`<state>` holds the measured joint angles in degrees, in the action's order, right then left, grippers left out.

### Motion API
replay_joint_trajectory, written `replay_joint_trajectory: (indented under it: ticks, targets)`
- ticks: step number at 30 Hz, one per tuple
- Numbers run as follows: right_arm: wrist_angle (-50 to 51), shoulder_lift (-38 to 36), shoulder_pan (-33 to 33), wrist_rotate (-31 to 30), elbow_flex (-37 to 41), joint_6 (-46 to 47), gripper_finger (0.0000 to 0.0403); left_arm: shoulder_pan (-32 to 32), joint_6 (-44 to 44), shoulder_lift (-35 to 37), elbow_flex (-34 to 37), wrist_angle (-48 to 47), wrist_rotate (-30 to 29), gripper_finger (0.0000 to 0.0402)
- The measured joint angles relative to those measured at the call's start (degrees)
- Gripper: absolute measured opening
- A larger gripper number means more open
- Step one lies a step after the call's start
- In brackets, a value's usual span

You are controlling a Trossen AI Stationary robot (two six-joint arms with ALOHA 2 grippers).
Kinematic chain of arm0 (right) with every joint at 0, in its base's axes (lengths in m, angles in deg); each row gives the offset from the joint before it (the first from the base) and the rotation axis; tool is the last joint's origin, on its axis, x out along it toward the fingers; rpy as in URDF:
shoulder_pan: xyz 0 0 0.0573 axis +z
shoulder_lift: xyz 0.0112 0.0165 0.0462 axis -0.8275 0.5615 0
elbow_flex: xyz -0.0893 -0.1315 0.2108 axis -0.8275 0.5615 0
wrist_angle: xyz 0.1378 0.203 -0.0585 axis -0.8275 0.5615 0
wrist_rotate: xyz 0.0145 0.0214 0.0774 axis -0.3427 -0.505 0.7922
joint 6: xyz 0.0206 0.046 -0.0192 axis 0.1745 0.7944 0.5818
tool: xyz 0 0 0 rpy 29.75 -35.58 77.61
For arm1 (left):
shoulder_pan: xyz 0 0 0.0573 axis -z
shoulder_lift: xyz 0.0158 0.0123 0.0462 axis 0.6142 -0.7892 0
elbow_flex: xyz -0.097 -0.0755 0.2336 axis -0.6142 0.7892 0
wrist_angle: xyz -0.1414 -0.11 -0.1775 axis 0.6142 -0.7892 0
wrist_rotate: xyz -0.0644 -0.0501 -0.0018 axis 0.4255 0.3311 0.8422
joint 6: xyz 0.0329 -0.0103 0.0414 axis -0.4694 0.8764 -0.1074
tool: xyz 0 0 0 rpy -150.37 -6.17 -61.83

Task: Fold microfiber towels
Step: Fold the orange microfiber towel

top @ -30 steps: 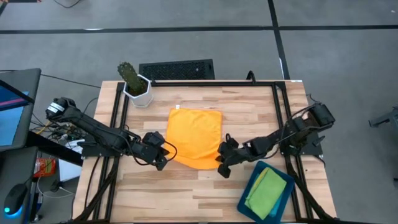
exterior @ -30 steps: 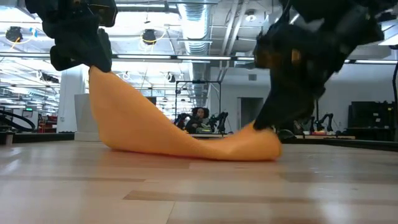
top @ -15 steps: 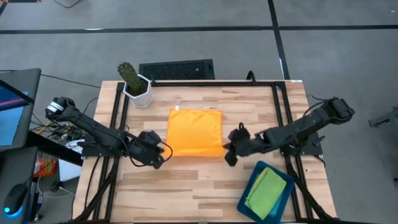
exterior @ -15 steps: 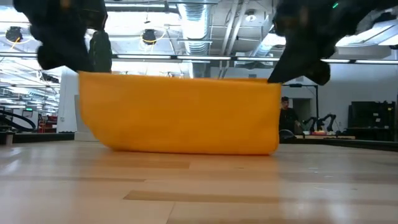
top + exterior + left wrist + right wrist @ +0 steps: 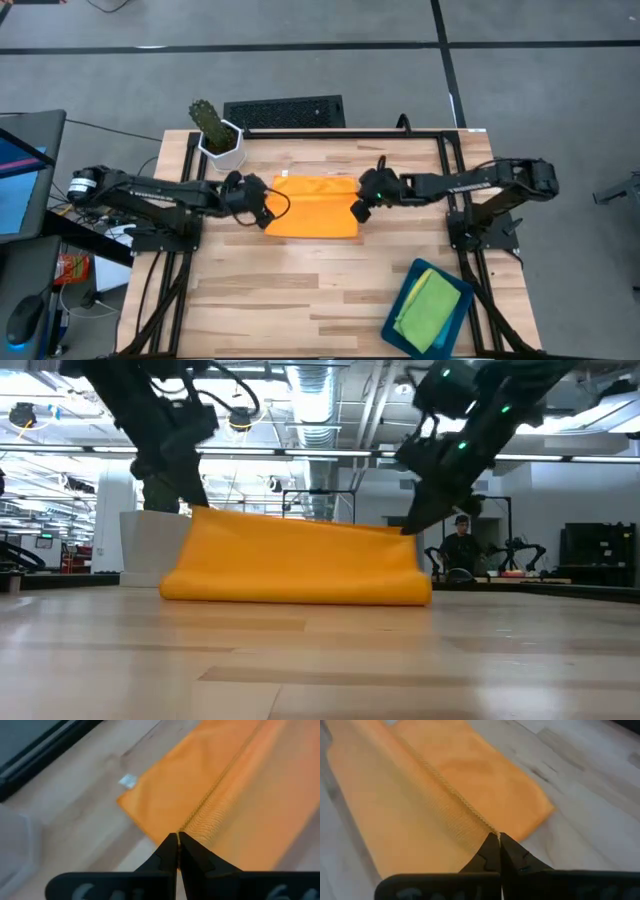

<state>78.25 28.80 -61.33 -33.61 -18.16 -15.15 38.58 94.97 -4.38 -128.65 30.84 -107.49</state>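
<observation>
The orange towel [image 5: 312, 206] lies folded over on the wooden table, its fold toward the near edge and its lower layer flat on the wood. My left gripper [image 5: 262, 207] is shut on the towel's lifted edge at its left end. My right gripper [image 5: 360, 208] is shut on the same edge at its right end. A green and a yellow towel [image 5: 425, 308] lie in the dark teal tray [image 5: 398, 322] at the near right. The light blue towel is out of view. My left gripper pinches the left corner of the towel's upper hemmed edge [image 5: 189, 821] between its two fingertips, slanting down from the table's left. The held edge stays raised above the lower layer, drawn straight to the other gripper. My right gripper pinches the right corner of the same hemmed edge [image 5: 481, 824] between its two fingertips, slanting down from the table's right. The held edge [image 5: 300, 523] stands above the table; the fold below [image 5: 300, 596] rests on the wood.
A cactus in a white pot [image 5: 219, 139] stands at the far left of the table. A black grille [image 5: 285, 111] lies beyond the far edge. Bare wood lies near the front edge left of the tray. A person [image 5: 460, 550] stands in the room behind.
Both grippers have carried the towel's near edge up and toward the table's far edge. The towel has folded over on itself: its far half has stayed flat, and the held edge now hangs low over it.
</observation>
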Motion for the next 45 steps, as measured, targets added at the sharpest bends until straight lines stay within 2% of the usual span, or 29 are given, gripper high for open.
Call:
replay_joint_trajectory:
  ticks: [6, 14, 22, 31, 45]
  targets:
    - [-5.2, 4.3, -5.4, 5.1, 0.0, -4.2, 0.0009, -7.2, -7.2, 0.0, 0.1, 0.2, 3.0, 0.0000]
    - [-5.8, 5.9, -8.0, 5.4, 0.0, -5.7, 0.0009, -12.3, -15.0, -3.4, 0.1, 5.4, 6.3, 0.0000]
    - [-4.7, 3.9, -8.7, 5.0, 0.0, -7.1, 0.0009, -14.1, -15.7, -10.5, 0.1, 10.2, 8.7, 0.0000]
    - [-5.5, 4.8, -11.5, 5.5, -0.1, -8.3, 0.0009, -16.3, -18.0, -10.2, 0.1, 10.5, 6.7, 0.0000]
    - [-8.1, 5.8, -14.6, 5.9, -0.2, -8.7, 0.0009, -22.4, -21.6, -10.2, 0.0, 12.0, 10.4, 0.0000]
